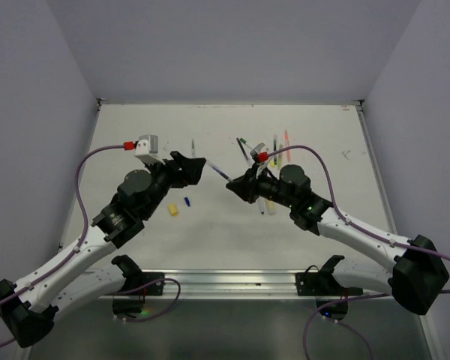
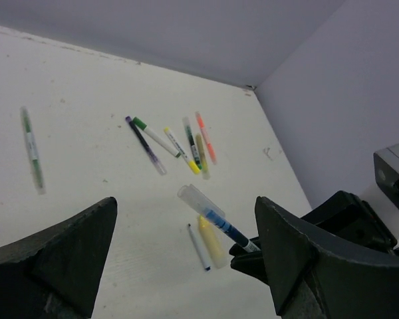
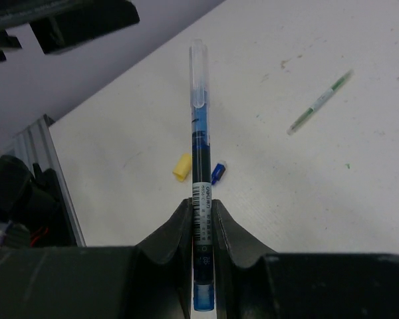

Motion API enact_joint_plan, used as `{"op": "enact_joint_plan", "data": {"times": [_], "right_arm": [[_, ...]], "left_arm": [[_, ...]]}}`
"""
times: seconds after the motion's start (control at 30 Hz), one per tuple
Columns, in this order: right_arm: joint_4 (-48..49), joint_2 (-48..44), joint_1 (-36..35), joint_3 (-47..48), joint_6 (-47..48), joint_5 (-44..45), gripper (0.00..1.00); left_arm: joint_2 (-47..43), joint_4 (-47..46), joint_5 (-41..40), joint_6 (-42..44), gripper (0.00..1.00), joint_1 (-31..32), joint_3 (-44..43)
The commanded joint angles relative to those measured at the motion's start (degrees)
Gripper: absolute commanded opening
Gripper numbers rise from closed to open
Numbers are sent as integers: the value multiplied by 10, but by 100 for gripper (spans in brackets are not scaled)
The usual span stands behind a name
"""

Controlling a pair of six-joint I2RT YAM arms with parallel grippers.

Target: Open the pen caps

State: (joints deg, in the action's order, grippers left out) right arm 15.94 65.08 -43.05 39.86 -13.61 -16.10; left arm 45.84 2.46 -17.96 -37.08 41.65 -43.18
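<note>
Right end effector (image 3: 201,212) is clamped on a blue pen (image 3: 200,166), gripping near its rear end, with the pen held off the desk (image 1: 322,150). The clear cap (image 3: 198,73) is on the tip and points at the left arm. Left end effector (image 2: 185,212) has its jaws wide apart with nothing in them. It sits just in front of the cap; can't tell if there's contact. A loose yellow cap (image 3: 181,166) and a blue cap (image 3: 218,172) lie close together on the desk below the held pen. A cluster of pens (image 2: 179,143) (green, purple, yellow, orange) lies at the far right of the desk. One green pen (image 2: 31,146) lies alone, well apart to the left. Two more pens (image 2: 206,244) lie under the held one.
</note>
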Motion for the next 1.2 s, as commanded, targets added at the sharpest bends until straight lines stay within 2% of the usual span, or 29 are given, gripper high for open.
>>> {"op": "enact_joint_plan", "data": {"times": [0.0,0.13,0.27,0.47,0.6,0.73,0.83,1.03,1.13,1.17], "right_arm": [[198,-22,-2,-25,-103,50,0],[274,-21,-2,-50,-180,44,0],[320,5,-2,-51,-227,-2,0],[413,50,-2,-47,-303,-71,0],[458,71,-1,-47,-340,-93,0],[472,80,-1,-43,-352,-106,0],[476,85,-1,-36,-353,-116,0],[492,105,-1,-25,-362,-130,0],[499,114,-2,-24,-364,-132,0],[501,116,-1,-24,-365,-132,0]], "left_arm": [[-1,-133,-1,-43,86,-3,17],[-19,-174,6,-22,84,-2,42],[-23,-192,31,-6,84,-7,47],[-11,-249,155,-20,82,-54,53],[-9,-307,272,-58,80,-132,71],[3,-343,328,-62,76,-148,66],[21,-362,351,-87,73,-148,68],[43,-404,378,-119,60,-148,82],[45,-413,383,-124,52,-148,85],[45,-415,383,-125,45,-148,85]]}}
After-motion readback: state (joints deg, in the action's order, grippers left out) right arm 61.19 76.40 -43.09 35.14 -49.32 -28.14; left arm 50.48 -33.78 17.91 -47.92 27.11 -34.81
